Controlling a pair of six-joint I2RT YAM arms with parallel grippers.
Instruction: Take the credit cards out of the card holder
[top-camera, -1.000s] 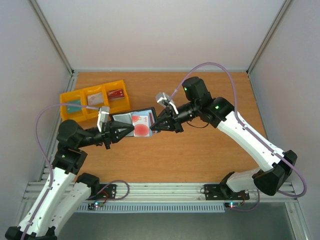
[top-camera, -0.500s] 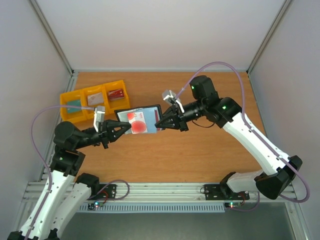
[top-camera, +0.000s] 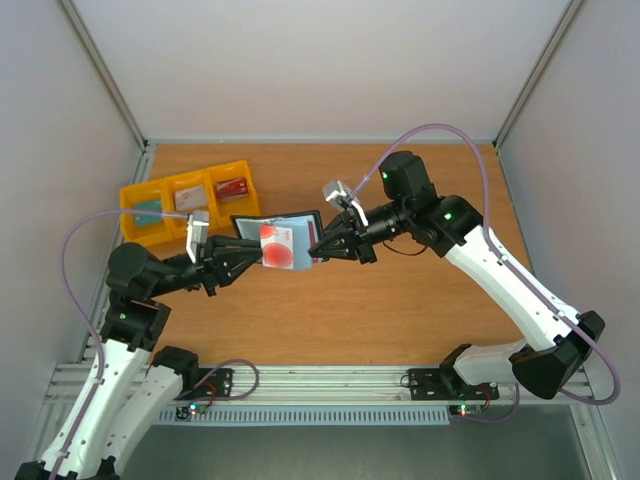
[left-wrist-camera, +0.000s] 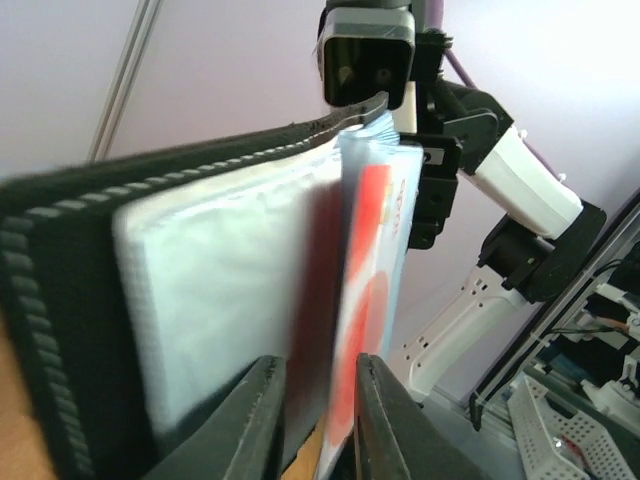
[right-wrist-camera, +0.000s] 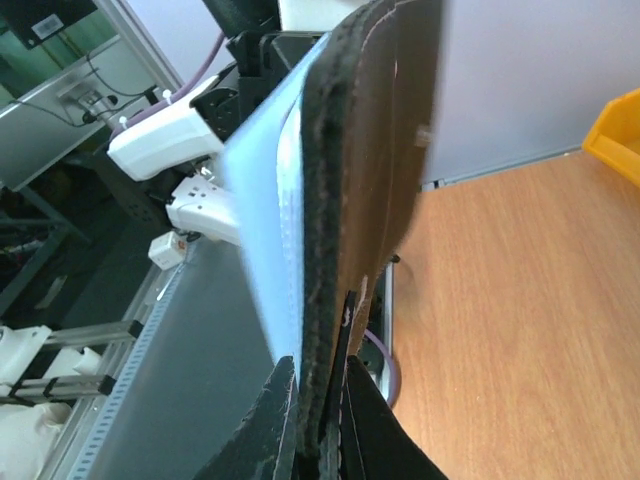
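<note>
The black card holder (top-camera: 303, 219) hangs open in the air above the table, between my two grippers. My right gripper (top-camera: 317, 249) is shut on its right edge; in the right wrist view, the gripper (right-wrist-camera: 322, 430) pinches the black cover (right-wrist-camera: 370, 130). My left gripper (top-camera: 258, 256) is slightly open around the cards at the holder's left side. In the left wrist view, the gripper's parted fingers stand around the white card with the red circle (left-wrist-camera: 370, 290), near a dark red card (left-wrist-camera: 312, 300), both still partly in the grey-blue pockets (left-wrist-camera: 210, 300). The red-circle card (top-camera: 280, 246) faces up. The third card is hidden.
Three joined yellow bins (top-camera: 150, 190) stand at the back left of the wooden table, holding teal, whitish and red cards. A corner of a yellow bin (right-wrist-camera: 615, 135) shows in the right wrist view. Grey walls enclose the table at the back and both sides.
Both grippers have lifted the holder up and slightly back. The right arm has shifted right. The red-circle card stands a little further out of the pocket.
</note>
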